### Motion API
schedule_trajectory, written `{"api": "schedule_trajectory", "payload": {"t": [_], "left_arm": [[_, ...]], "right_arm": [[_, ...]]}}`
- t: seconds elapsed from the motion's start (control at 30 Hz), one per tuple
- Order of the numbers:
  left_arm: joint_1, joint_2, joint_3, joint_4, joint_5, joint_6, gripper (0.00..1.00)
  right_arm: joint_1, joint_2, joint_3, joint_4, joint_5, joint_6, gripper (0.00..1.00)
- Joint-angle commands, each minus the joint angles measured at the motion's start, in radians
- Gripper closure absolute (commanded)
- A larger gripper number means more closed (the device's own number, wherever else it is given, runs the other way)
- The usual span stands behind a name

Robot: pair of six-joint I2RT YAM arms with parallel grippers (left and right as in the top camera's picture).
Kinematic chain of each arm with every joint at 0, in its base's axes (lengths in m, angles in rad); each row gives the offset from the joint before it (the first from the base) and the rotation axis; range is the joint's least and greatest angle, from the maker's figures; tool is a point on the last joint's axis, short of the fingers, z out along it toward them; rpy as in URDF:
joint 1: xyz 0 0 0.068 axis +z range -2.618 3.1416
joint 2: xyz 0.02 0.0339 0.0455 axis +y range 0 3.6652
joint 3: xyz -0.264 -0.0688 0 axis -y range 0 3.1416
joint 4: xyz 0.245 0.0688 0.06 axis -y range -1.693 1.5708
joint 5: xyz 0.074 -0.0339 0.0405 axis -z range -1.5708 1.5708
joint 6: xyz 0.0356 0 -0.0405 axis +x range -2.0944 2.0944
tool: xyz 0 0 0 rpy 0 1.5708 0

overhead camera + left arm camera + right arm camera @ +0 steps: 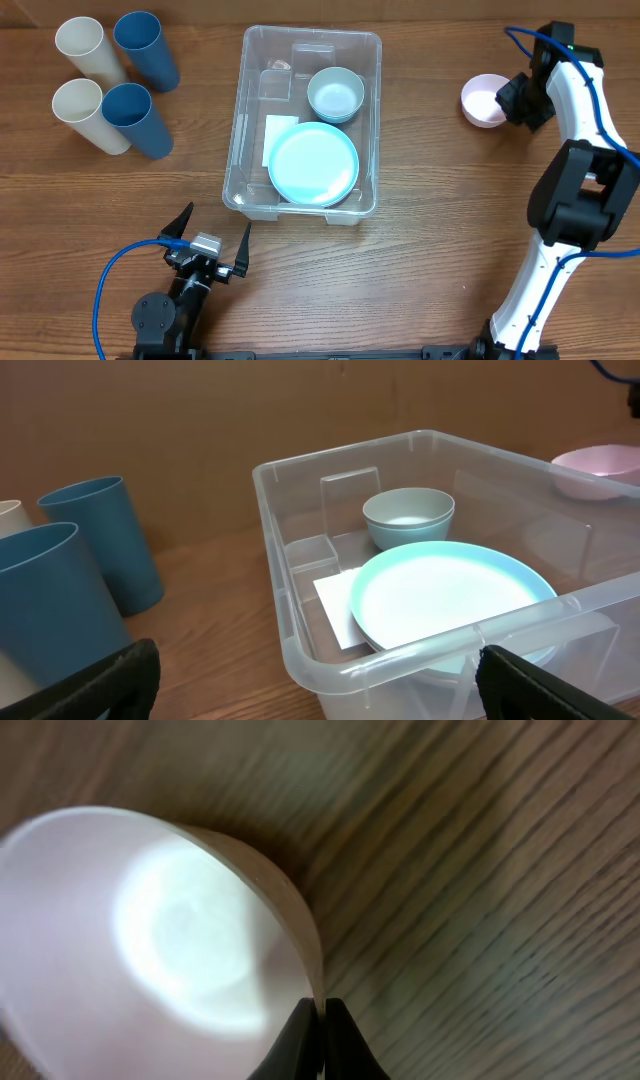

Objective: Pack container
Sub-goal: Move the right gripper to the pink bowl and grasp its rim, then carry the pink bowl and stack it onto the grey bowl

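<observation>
Pink bowl (483, 101) rim between right jaws

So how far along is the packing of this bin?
Done: a plate and two stacked teal bowls sit in the container. In hand: the right end effector pinches the rim of the pink bowl. Remaining: that bowl and four cups outside; left end effector open.
</observation>
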Motion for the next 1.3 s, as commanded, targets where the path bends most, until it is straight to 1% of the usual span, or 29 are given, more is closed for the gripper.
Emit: {"api": "schedule_trajectory", "payload": {"t": [0.0, 0.17, 0.3, 0.37, 0.47, 0.57, 0.73, 0.87, 0.9, 0.93, 0.97, 1.0, 1.03, 1.13, 1.2, 1.27], "left_arm": [[0.007, -0.007, -0.003, 0.001, -0.002, 0.011, 0.0], [0.007, -0.007, -0.003, 0.001, -0.002, 0.011, 0.0], [0.007, -0.007, -0.003, 0.001, -0.002, 0.011, 0.0], [0.007, -0.007, -0.003, 0.001, -0.002, 0.011, 0.0], [0.007, -0.007, -0.003, 0.001, -0.002, 0.011, 0.0], [0.007, -0.007, -0.003, 0.001, -0.002, 0.011, 0.0], [0.007, -0.007, -0.003, 0.001, -0.002, 0.011, 0.0], [0.007, -0.007, -0.003, 0.001, -0.002, 0.011, 0.0], [0.007, -0.007, -0.003, 0.001, -0.002, 0.011, 0.0], [0.007, -0.007, -0.003, 0.001, -0.002, 0.011, 0.0], [0.007, -0.007, -0.003, 0.001, -0.002, 0.011, 0.0], [0.007, -0.007, -0.003, 0.001, -0.002, 0.011, 0.0], [0.007, -0.007, -0.003, 0.001, -0.002, 0.011, 0.0], [0.007, -0.007, -0.003, 0.001, -0.002, 0.011, 0.0], [0.007, -0.007, -0.003, 0.001, -0.002, 0.011, 0.0], [0.007, -0.007, -0.003, 0.001, -0.002, 0.011, 0.0]], "right_arm": [[0.056, -0.159, 0.06, 0.005, 0.001, -0.047, 0.96], [0.147, -0.297, 0.06, 0.017, -0.003, -0.074, 0.96], [0.27, -0.429, 0.06, 0.024, 0.0, -0.139, 0.96], [0.325, -0.454, 0.06, 0.023, 0.002, -0.149, 0.96], [0.417, -0.444, 0.048, 0.035, 0.002, -0.148, 0.96], [0.477, -0.413, 0.01, 0.097, 0.001, -0.148, 0.96], [0.532, -0.334, 0.004, 0.167, 0.001, -0.15, 0.96], [0.558, -0.237, 0.004, 0.212, 0.0, -0.152, 0.96], [0.565, -0.209, 0.004, 0.208, 0.0, -0.152, 0.93], [0.568, -0.196, 0.004, 0.2, 0.0, -0.151, 0.8], [0.57, -0.186, 0.004, 0.192, -0.003, -0.152, 0.7], [0.57, -0.186, 0.004, 0.188, -0.008, -0.152, 0.62], [0.57, -0.187, 0.004, 0.187, -0.018, -0.152, 0.57], [0.57, -0.187, 0.004, 0.169, -0.067, -0.166, 0.57], [0.591, -0.187, 0.005, 0.152, -0.103, -0.209, 0.61], [0.635, -0.187, 0.006, 0.138, -0.099, -0.263, 0.61]]}}
